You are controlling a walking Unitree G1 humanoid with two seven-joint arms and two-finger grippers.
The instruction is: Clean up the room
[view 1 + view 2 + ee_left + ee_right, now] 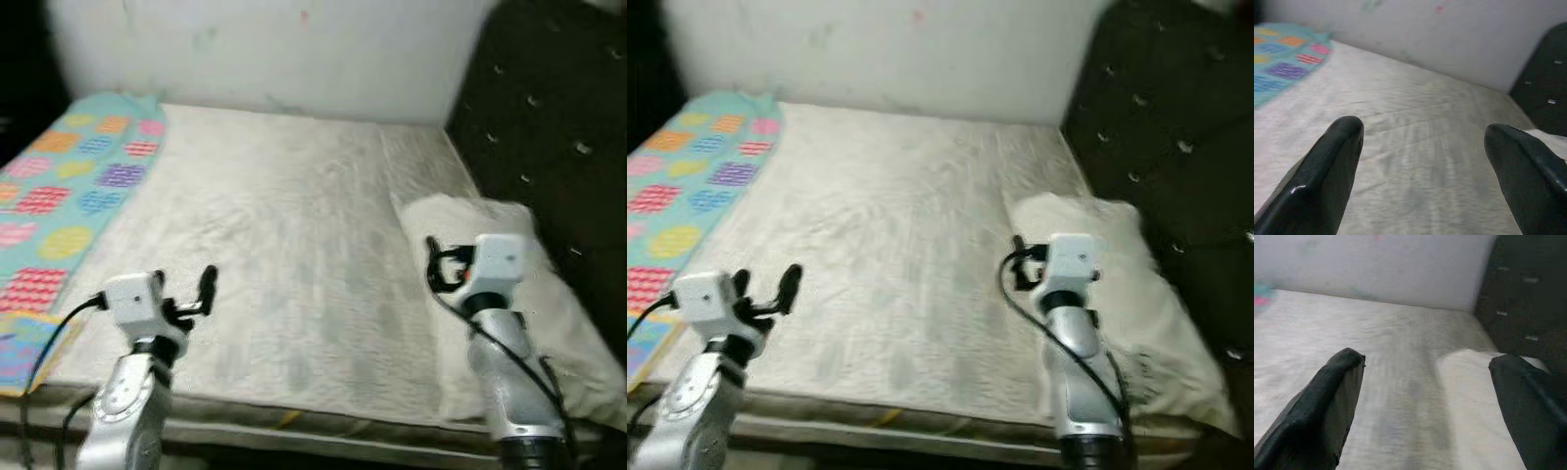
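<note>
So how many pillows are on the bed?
1. The white pillow lies on the right side of the bed, by the dark headboard, partly behind the robot's right arm. Others could be out of view.

The bed (294,255) was covered in matt off-white cloth, faintly wrinkled. The blanket (59,196) was soft printed cloth, the pillow (529,294) plain cream cloth. The headboard (558,117) looked dark and tufted. The left gripper (1420,161) had glossy black fingers (1322,181); both arms were smooth silver metal
</note>
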